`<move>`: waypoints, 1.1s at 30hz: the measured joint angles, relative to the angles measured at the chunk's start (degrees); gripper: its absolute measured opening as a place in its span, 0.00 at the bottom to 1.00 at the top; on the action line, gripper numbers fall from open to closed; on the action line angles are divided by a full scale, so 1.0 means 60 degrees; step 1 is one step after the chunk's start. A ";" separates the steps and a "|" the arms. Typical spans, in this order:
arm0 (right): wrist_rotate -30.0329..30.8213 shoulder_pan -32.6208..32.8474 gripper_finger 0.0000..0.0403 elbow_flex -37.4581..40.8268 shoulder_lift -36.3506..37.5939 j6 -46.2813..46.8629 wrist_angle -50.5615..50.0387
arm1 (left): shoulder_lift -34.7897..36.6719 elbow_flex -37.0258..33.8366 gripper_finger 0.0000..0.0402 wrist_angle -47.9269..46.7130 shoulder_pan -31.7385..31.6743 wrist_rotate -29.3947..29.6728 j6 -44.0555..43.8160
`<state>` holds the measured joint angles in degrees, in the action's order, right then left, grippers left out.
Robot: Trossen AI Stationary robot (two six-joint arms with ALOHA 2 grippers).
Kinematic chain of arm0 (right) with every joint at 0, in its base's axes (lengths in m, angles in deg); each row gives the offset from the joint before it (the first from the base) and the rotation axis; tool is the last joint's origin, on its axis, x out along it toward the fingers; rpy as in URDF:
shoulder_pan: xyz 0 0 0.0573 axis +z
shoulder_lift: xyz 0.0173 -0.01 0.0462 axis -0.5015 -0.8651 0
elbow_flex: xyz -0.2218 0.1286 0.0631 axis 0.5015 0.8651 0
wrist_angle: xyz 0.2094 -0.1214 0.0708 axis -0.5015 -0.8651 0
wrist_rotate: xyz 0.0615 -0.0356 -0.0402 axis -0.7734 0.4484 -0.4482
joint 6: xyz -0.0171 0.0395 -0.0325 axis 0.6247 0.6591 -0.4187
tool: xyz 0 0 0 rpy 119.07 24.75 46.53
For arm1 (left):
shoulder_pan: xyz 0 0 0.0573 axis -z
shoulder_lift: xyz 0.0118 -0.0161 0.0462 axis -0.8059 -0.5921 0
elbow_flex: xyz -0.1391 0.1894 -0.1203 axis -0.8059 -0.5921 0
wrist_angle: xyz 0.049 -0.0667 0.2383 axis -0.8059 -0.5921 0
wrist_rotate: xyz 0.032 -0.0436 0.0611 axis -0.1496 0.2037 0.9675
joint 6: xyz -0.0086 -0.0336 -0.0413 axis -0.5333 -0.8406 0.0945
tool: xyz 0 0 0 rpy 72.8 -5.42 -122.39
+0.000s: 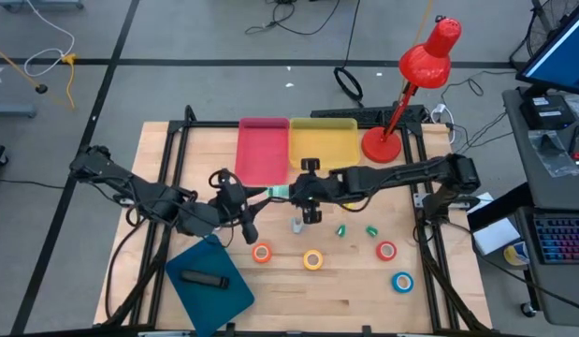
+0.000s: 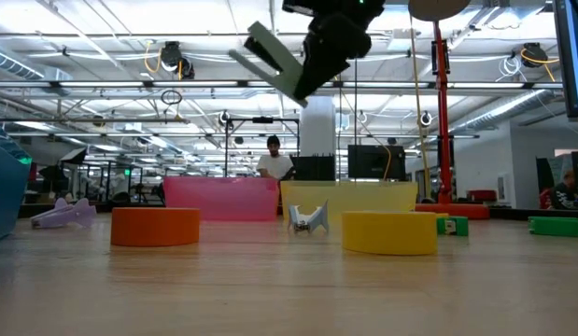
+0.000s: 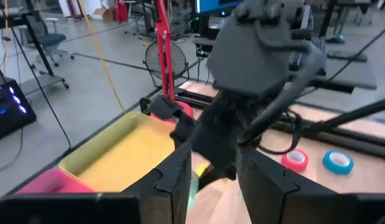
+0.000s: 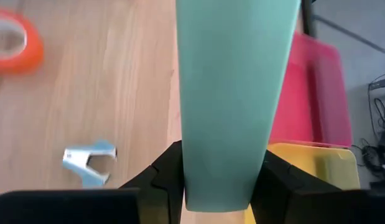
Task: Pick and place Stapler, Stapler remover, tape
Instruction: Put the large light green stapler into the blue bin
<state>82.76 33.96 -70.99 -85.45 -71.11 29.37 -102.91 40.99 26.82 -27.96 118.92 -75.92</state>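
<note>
The pale green stapler (image 1: 276, 192) (image 4: 236, 87) hangs in the air over the table's middle, just near the pink tray (image 1: 262, 150). My right gripper (image 1: 303, 194) (image 2: 312, 70) is shut on it. My left gripper (image 1: 254, 198) (image 3: 215, 177) is partly closed just to the left of the stapler and points at the right gripper. The silver-blue stapler remover (image 1: 296, 225) (image 4: 91, 162) rests on the wood. The orange (image 1: 262, 253), yellow (image 1: 312, 259), red (image 1: 386, 250) and blue (image 1: 402, 281) tape rolls lie flat toward the near edge. My right gripper pinches the stapler between its two fingers (image 4: 164, 174) at one end (image 4: 223, 186). The rest of the body reaches forward past the fingertips toward the table's left. In the low view the stapler (image 2: 274, 58) is lifted clear of the table and tilted.
A yellow tray (image 1: 323, 140) sits beside the pink one at the far side. A red desk lamp (image 1: 406, 94) stands at the far right. A teal board (image 1: 214, 281) with a black object (image 1: 203, 277) lies near left. Two small green pieces (image 1: 341, 230) (image 1: 371, 230) sit mid-table.
</note>
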 joint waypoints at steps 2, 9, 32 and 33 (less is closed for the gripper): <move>-0.0032 0.0000 0.30 -0.0350 -0.0262 -0.0308 -0.0582 | 0.0004 0.0000 0.32 -0.0285 0.0000 -0.0086 0.0032; -0.0796 0.0003 0.30 -0.0905 -0.0642 -0.0860 -0.1451 | -0.0031 0.0000 0.32 -0.1269 -0.0079 -0.0501 -0.0224; -0.1010 -0.0080 0.30 -0.0924 -0.0992 -0.1255 -0.2002 | -0.1060 0.0011 0.32 -0.1370 -0.1914 -0.5021 -0.1154; -0.1013 -0.0083 0.30 -0.0919 -0.1038 -0.1257 -0.2057 | -0.1060 0.0011 0.32 -0.1363 -0.1943 -0.5143 -0.1211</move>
<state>76.68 33.47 -76.51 -91.68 -78.65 17.03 -109.27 41.05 18.64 -39.62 88.06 -83.19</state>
